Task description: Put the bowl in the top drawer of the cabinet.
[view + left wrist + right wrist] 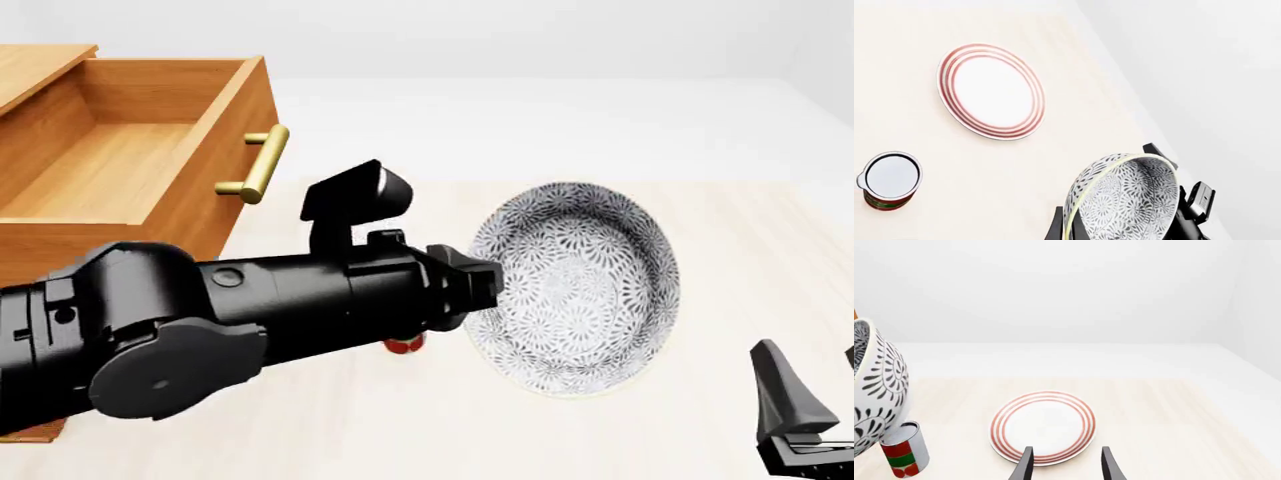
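Bowl: white with dense dark floral speckle and pale rim, held clear of the table, tipped on edge with its hollow facing the front camera; to the right of the cabinet and outside it. Left gripper: black, reaching in from the left, clamped on the bowl's left rim; in the left wrist view the bowl fills the space between the fingers. Top drawer: orange-brown wood, pulled out, nothing visible inside, brass bar handle on its front facing right. Right gripper: low at the right edge of the front view, fingers apart and holding nothing; two dark fingertips seen in the right wrist view. Plate: flat, white with red rings, lying on the table beyond the right gripper. Can: red and green with a silver top, upright on the table, near the plate but apart from it; also visible in the left wrist view.
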Robot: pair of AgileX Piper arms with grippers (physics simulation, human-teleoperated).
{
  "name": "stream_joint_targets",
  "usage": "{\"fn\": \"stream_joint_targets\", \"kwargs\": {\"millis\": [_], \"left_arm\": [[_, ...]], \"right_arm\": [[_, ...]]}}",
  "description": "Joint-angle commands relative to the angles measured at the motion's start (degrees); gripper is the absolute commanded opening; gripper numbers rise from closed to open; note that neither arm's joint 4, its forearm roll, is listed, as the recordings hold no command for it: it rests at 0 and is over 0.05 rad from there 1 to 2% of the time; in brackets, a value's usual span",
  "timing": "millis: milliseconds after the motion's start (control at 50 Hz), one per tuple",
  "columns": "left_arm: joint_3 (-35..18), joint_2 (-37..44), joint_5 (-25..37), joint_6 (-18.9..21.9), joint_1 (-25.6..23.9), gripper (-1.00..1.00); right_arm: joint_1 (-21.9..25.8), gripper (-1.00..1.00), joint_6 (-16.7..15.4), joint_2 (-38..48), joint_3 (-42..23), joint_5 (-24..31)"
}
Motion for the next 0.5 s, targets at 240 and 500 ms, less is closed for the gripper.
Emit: {"fn": "stream_joint_targets", "kwargs": {"millis": [240, 500], "left_arm": [[-5.5, -3.3, 7.6, 1.6, 2.1, -1.0], [-7.6, -4.9, 10.3, 2.6, 3.6, -1.0]], "right_arm": [[0.0, 1.0, 0.0, 0.0, 0.0, 0.0], [0.0, 1.0, 0.0, 0.0, 0.0, 0.0]]}}
